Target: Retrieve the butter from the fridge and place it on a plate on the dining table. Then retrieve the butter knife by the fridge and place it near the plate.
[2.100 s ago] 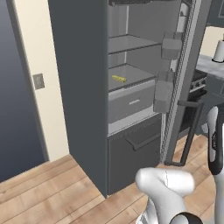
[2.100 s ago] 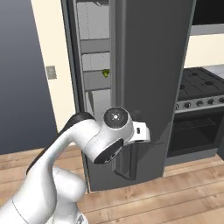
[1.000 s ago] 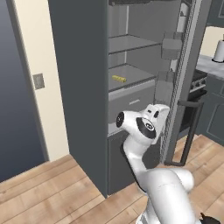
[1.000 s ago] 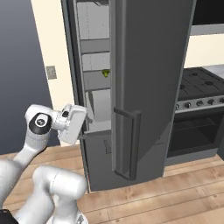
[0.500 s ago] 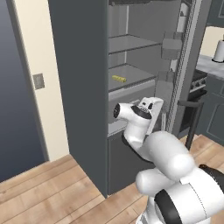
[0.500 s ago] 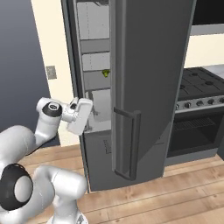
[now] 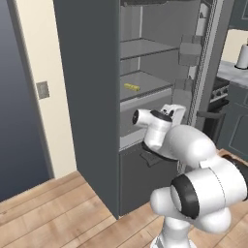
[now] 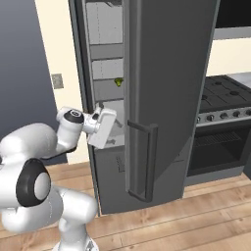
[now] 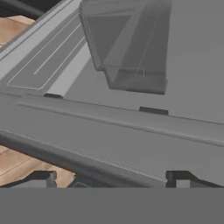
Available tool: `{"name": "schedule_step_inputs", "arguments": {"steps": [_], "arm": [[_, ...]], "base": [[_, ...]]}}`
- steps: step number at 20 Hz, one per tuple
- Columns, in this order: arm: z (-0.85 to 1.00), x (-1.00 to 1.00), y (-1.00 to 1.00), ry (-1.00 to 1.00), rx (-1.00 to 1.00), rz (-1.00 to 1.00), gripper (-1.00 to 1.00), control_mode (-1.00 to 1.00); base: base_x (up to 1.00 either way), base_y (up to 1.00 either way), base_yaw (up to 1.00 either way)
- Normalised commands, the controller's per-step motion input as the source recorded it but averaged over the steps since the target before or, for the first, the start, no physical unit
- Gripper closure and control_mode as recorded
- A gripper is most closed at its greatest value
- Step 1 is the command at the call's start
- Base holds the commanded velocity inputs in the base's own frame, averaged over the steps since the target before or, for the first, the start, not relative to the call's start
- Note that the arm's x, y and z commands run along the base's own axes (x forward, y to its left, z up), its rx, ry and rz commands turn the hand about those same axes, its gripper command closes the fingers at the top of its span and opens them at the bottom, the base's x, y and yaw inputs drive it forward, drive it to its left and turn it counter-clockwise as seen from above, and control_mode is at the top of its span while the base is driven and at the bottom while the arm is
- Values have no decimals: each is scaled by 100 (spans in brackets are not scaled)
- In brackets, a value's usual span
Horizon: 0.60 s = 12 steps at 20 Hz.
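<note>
One butter (image 7: 131, 87) stick lies on a shelf of the one open fridge (image 7: 92, 97), centre of the left base view. The right base view instead catches a small yellow-green lump (image 8: 118, 82) upper centre. One gripper (image 9: 111, 178), jaws spread wide and empty, faces grey fridge panels.

Even, soft rendered light, faint shadows, no glare, hand view perhaps slightly blurred

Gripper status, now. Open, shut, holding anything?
Gripper: open, jaws spread wide, nothing between them; it is at the open fridge.
</note>
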Motion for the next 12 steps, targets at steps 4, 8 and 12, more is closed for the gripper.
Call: {"name": "schedule_step_inputs", "arguments": {"steps": [4, 8, 12], "arm": [[-3, 0, -55, -2, 0, 3, -100, -100], [0, 0, -56, 0, 0, 1, -100, -100], [0, -3, -69, -3, 0, 0, -100, -100]], "base": [[0, 0, 0], [0, 0, 0], [0, 0, 0]]}}
